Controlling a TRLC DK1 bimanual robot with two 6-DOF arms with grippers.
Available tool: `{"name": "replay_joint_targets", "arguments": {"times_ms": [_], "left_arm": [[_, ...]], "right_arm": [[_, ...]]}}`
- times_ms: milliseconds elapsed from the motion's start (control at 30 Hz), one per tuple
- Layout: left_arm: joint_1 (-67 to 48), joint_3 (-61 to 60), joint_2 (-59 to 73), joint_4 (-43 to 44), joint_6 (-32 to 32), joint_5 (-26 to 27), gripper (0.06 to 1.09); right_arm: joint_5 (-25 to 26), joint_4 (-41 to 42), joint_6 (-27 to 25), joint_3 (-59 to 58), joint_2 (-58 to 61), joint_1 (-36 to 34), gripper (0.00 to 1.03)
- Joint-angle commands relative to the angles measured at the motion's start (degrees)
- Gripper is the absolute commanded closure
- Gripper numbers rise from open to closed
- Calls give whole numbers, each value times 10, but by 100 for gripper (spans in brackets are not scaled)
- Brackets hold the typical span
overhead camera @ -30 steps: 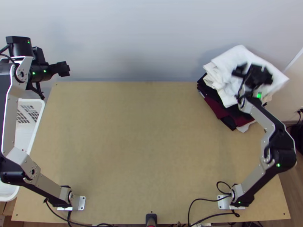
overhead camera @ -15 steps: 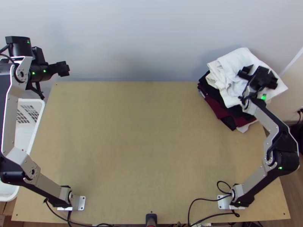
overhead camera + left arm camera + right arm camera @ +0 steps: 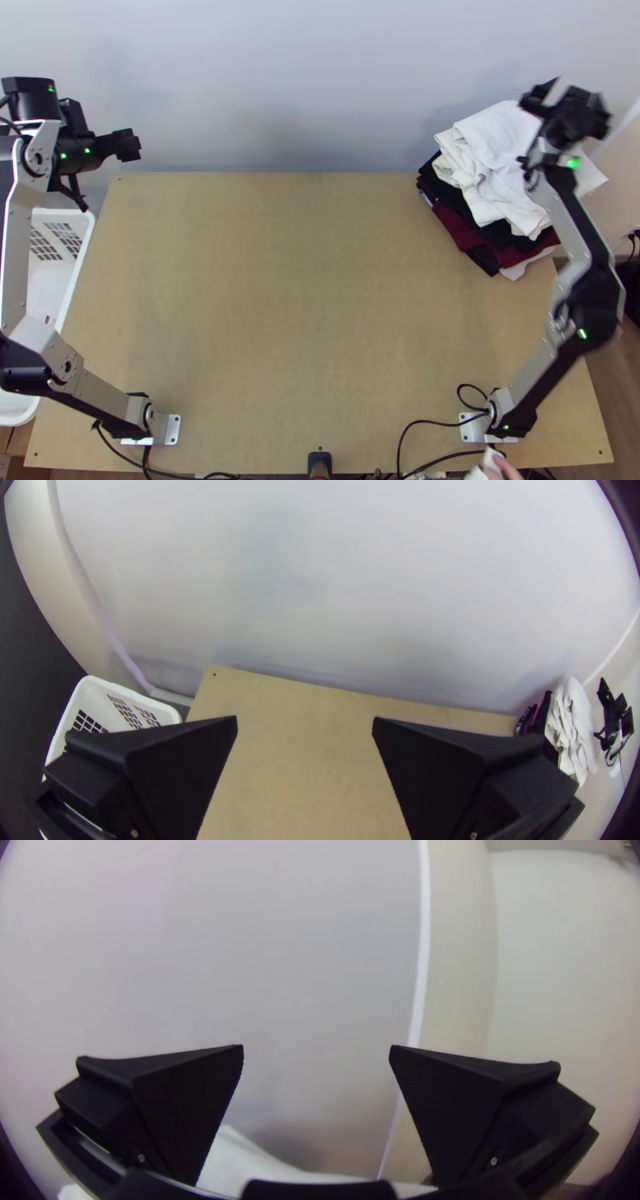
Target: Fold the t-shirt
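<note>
Your white shirt (image 3: 492, 164) sits folded, a bit rumpled, atop the pile (image 3: 458, 230) at the table's (image 3: 304, 320) far right corner — looks basically done. Your right gripper (image 3: 317, 1047) and left gripper (image 3: 305, 719) are both wide open, empty — probably just parking to go.

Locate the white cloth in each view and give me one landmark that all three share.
Top view: the white cloth tops the pile of clothes at the table's far right corner.
Left wrist view: at the table's end away from the basket.
Right wrist view: partly seen, beyond the open fingers of the right gripper.
Shared landmark: the pale strip on the wall.
</note>
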Motion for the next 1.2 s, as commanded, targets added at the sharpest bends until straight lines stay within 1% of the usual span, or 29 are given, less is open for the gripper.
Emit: {"name": "replay_joint_targets", "arguments": {"times_ms": [0,67,100,200,367,467,567,667,700,733,767,833,867,900,967,1000,1067,1100,1167], "left_arm": [[5,5,-25,-8,-6,2,10],[5,5,-27,-9,-6,2,10],[5,5,-27,-9,-6,2,10],[5,5,-32,-9,-6,2,10],[10,16,-41,-5,-16,2,10],[15,38,-53,10,-37,2,10],[21,48,-77,39,-57,2,10],[27,48,-102,59,-59,1,10],[27,45,-111,63,-59,1,10],[29,40,-122,68,-58,-1,10],[32,36,-132,75,-57,-5,10],[35,25,-152,82,-49,-11,10],[35,14,-168,95,-44,-25,10],[35,-2,-187,112,-42,-37,10],[36,-55,-239,168,-28,-49,10],[35,-89,-270,206,-20,-65,10],[36,-164,-339,280,-7,-82,10],[36,-206,-374,320,2,-91,10],[43,-291,-445,390,12,-98,10]], "right_arm": [[-2,-71,-28,73,102,16,4],[-3,-109,-42,100,137,18,4],[-4,-146,-46,112,150,19,4],[-3,-151,-39,113,141,20,4],[-5,-146,15,120,41,17,4],[-24,-146,30,120,-47,16,4],[-56,-151,54,123,-129,8,4],[-72,-151,123,114,-201,-20,4],[-94,-158,139,116,-219,-31,4],[-128,-177,145,119,-238,-41,4],[-145,-191,153,122,-256,-53,4],[-157,-197,160,109,-299,-62,4],[-158,-187,178,96,-325,-70,4],[-170,-182,210,84,-348,-83,4],[-225,-180,269,70,-387,-119,4],[-258,-188,282,62,-408,-136,4],[-304,-188,283,37,-452,-160,4],[-330,-185,283,14,-481,-161,4],[-339,-140,282,-64,-551,-164,4]]}}
